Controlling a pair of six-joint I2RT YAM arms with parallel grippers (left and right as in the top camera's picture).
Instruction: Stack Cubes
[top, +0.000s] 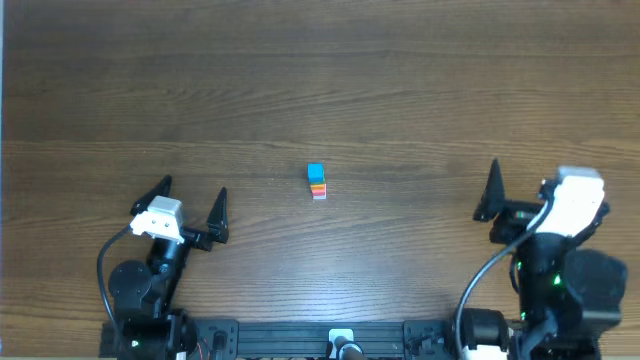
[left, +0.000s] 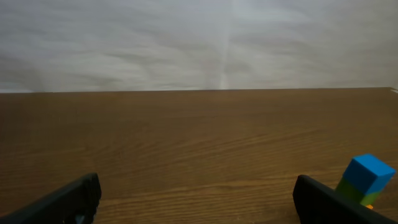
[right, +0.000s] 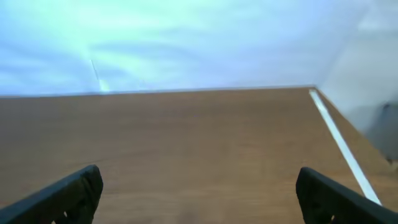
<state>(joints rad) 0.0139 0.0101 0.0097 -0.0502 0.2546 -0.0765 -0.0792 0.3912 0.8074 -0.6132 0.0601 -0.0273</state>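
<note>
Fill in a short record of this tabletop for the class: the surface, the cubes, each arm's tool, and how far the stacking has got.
surface: wooden table
cubes: one stack near the table's middle
top cube: blue cube
left tool: open, holding nothing, apart from the stack
right tool: open, holding nothing, apart from the stack
task state: cubes stand stacked, no loose cube on the table

My left gripper (top: 192, 188) is pulled back near its base, spread wide. My right gripper (right: 199, 174) is spread wide too.
</note>
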